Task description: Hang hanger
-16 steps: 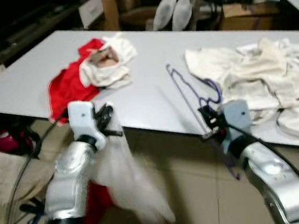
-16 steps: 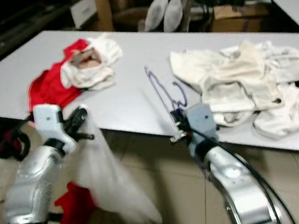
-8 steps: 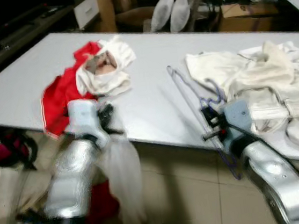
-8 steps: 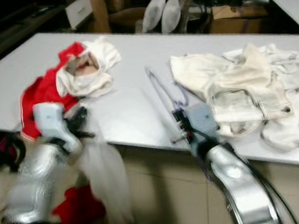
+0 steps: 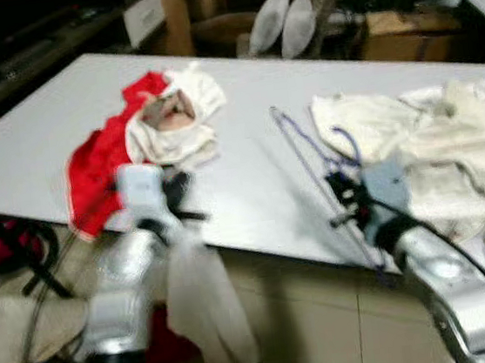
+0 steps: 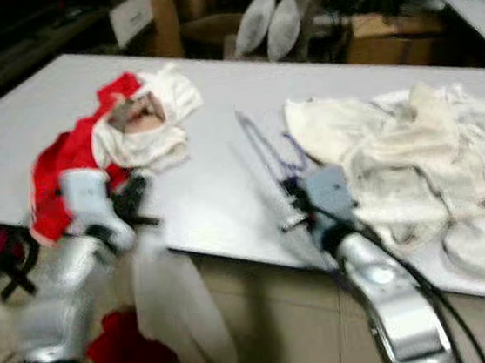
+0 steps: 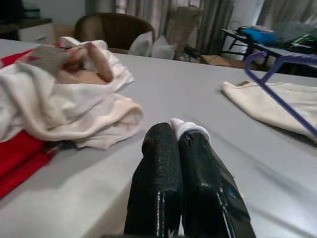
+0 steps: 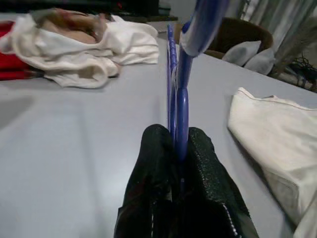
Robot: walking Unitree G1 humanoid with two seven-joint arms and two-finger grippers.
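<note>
A thin purple hanger [image 5: 303, 150] is held up slanted above the grey table [image 5: 36, 135], its lower end past the front edge. My right gripper [image 5: 340, 207] is at that edge, shut on the hanger's wire [image 8: 176, 59], which runs up between the fingers [image 8: 203, 163]. My left gripper [image 5: 180, 203] is at the front edge further left, shut on a white garment [image 5: 201, 309] that hangs down toward the floor. A bit of that white cloth [image 7: 186, 128] pokes out at the left fingertips.
A red and white heap of clothes [image 5: 157, 125] lies on the table behind the left gripper. A pile of cream clothes [image 5: 432, 151] covers the table's right side. A brown chair with pillows [image 5: 245, 10] stands beyond the table. Red cloth [image 5: 161, 348] lies on the floor.
The camera has shifted a little. The white garment under my left gripper has swung and hangs straighter. Both grippers keep their holds at the table's front edge.
</note>
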